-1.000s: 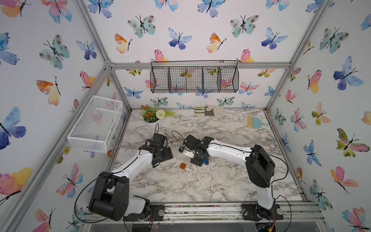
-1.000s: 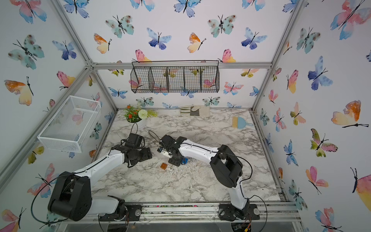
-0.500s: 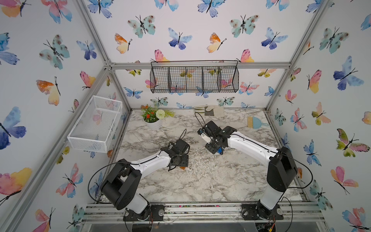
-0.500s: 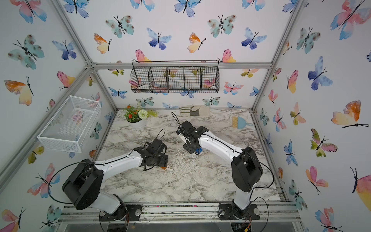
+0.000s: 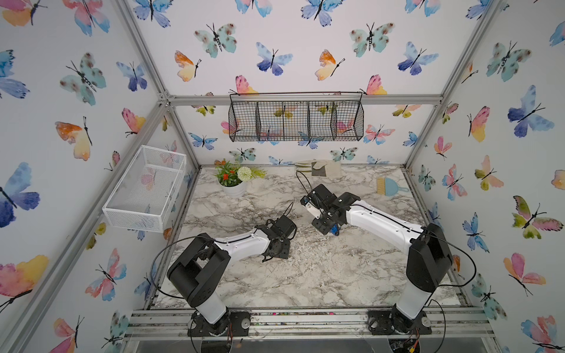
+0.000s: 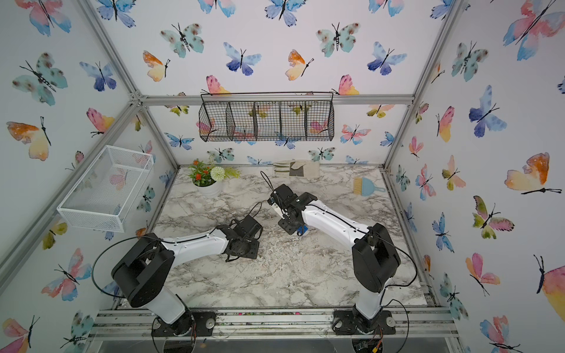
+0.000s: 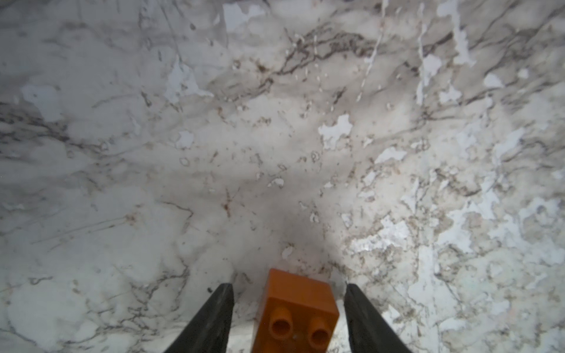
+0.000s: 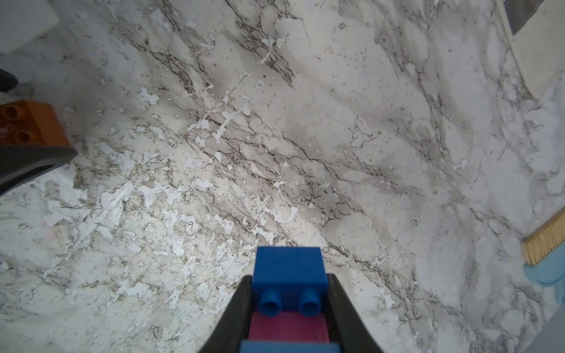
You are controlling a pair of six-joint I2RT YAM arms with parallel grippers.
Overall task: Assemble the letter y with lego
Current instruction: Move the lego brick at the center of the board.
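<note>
An orange lego brick (image 7: 298,308) lies on the marble table with its studs toward the left wrist camera. My left gripper (image 7: 288,285) stands open astride it, with a gap on each side between fingers (image 7: 214,318) and brick. In both top views the left gripper (image 5: 276,252) hides this brick. The right wrist view shows the same orange brick (image 8: 30,125) beside a left finger (image 8: 30,162). My right gripper (image 8: 289,276) is shut on a joined stack of lego: a blue brick (image 8: 289,266), a pink one (image 8: 287,327) and a light-blue one (image 8: 287,347). Only the blue brick (image 5: 335,229) shows in a top view.
A flower pot (image 5: 234,183) stands at the back left, and a light-blue hand brush (image 5: 389,186) lies at the back right. A folded cloth (image 5: 318,168) lies by the back wall. A white mesh basket (image 5: 146,186) hangs on the left wall, a black wire basket (image 5: 296,117) on the back wall.
My left arm has swung right to the orange brick and its jaws have narrowed around it. My right arm has carried the stack back and to the right, away from the left gripper.
</note>
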